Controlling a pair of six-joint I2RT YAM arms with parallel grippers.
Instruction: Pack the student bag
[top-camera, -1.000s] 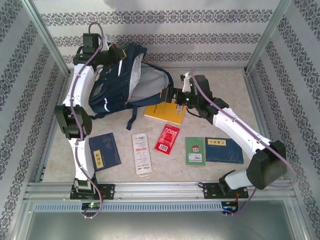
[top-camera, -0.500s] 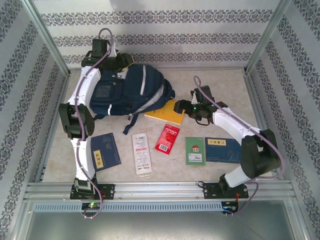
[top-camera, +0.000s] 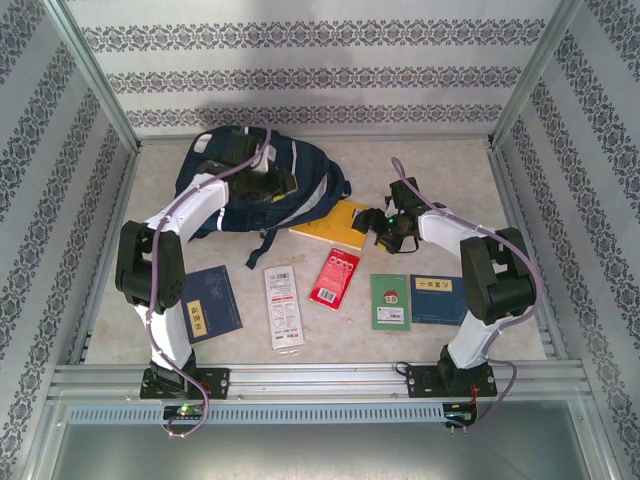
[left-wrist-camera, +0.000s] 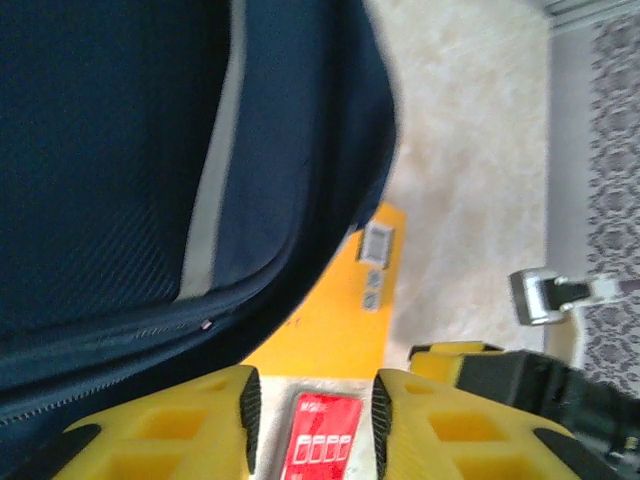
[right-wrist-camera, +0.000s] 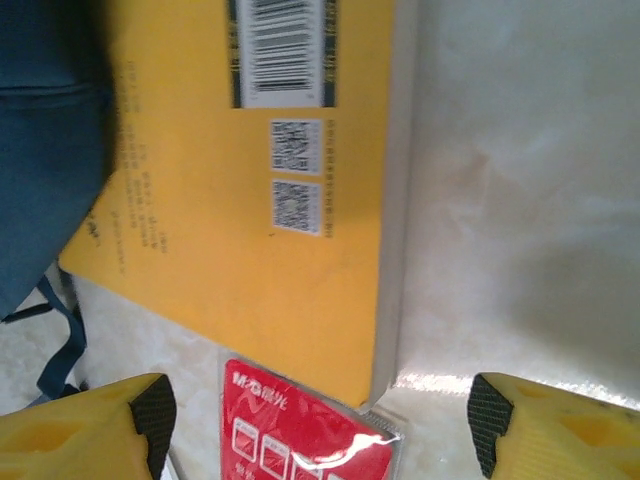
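student bag (top-camera: 305, 185) has slumped flat — left gripper (left-wrist-camera: 313, 405) narrow, right gripper (right-wrist-camera: 320, 410) wide — red pack (right-wrist-camera: 300, 435) reads "m&g".

The student bag (top-camera: 310, 185) lies slumped flat on the desk (top-camera: 440, 170) in the upper left-centre of the overhead view, close to the back wall. It is a big navy-blue fabric backpack with a pale grey-white stripe running down its panel. Dark straps trail off its near edge toward the middle of the frame. Its lower right edge drapes over the corner of a yellow book (top-camera: 335, 225). Close up from the left wrist, the bag (left-wrist-camera: 100, 150) shows ribbed navy cloth, the grey stripe and a zip line along its seam.
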